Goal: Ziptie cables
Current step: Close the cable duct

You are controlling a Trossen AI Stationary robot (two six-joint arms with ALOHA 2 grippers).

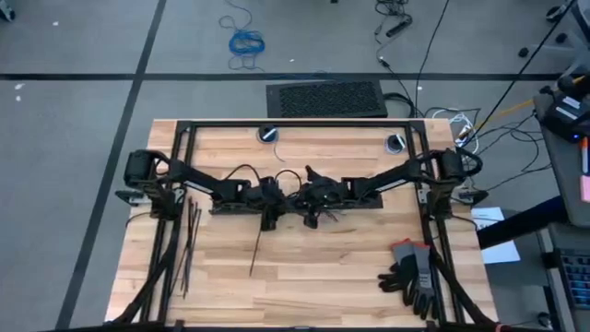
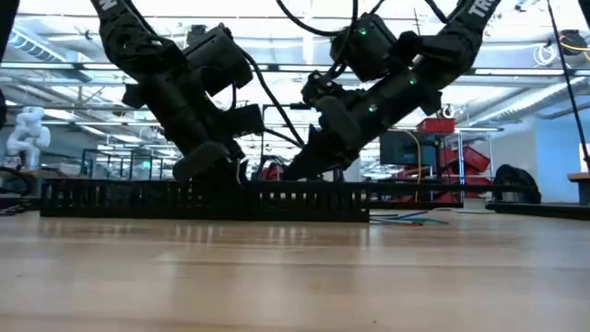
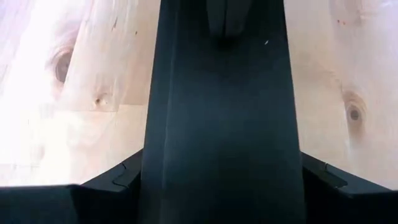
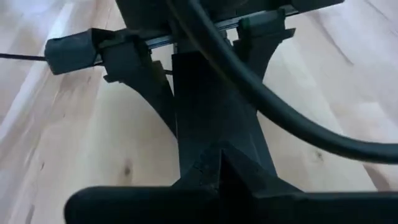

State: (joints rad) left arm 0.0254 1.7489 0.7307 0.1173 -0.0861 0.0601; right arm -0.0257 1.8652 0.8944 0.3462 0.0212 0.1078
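Observation:
My two grippers meet at the middle of the table, over a long black bar. My left gripper points down over the bar, fingers open. My right gripper slants down beside it, shut. One thin dark ziptie lies from under my left gripper toward the near edge. More zipties lie at the left. The cables, thin blue and green wires, lie slack on the wood by my right gripper. My left gripper's fingers are wide apart, pointing down at the wood. The ziptie's far end runs under the gripper, and I cannot tell whether the fingers touch it. My right gripper's fingers are together; the arms and the bar hide their tips, so I cannot tell whether they touch the cables.
Grey and black gloves lie at the near right. The rig's black frame runs along the far edge and both sides. A thick black cable loops close to my right wrist. Bare wood lies toward the near edge.

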